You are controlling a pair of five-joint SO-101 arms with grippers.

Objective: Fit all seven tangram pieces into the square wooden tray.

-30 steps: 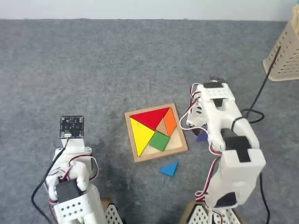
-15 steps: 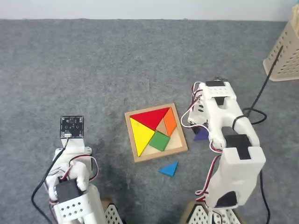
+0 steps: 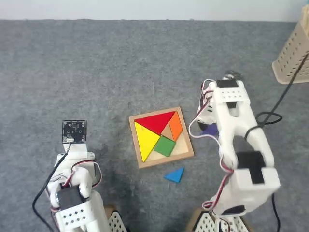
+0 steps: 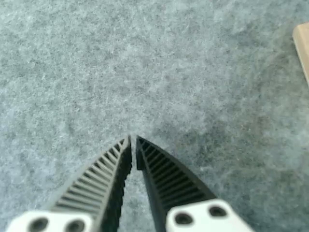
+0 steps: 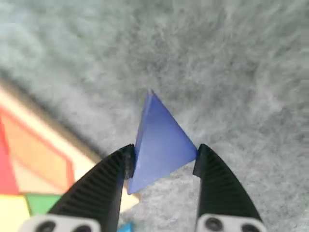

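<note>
- Square wooden tray (image 3: 134,141) on grey carpet (image 3: 120,67), between the 2 arms and turned slightly askew.
- Inside the tray, 4 pieces lying flat: large red triangle (image 3: 157,122), large yellow triangle (image 3: 145,138), green square (image 3: 165,145), orange parallelogram (image 3: 176,126). Bare wood showing between and below them.
- Small light-blue triangle (image 3: 175,174) loose on the carpet, just beside the tray's near corner and apart from it.
- Dark-blue triangle (image 5: 159,140) pinched in the right gripper (image 5: 163,153), jaws partly open to the piece's width and 1 finger on each side. In the high view, just off the tray's edge on the right arm's side. Cannot tell whether lifted clear of the carpet.
- Left gripper (image 4: 133,141) over bare carpet, well apart from the tray, tips all but touching and holding nothing.
</note>
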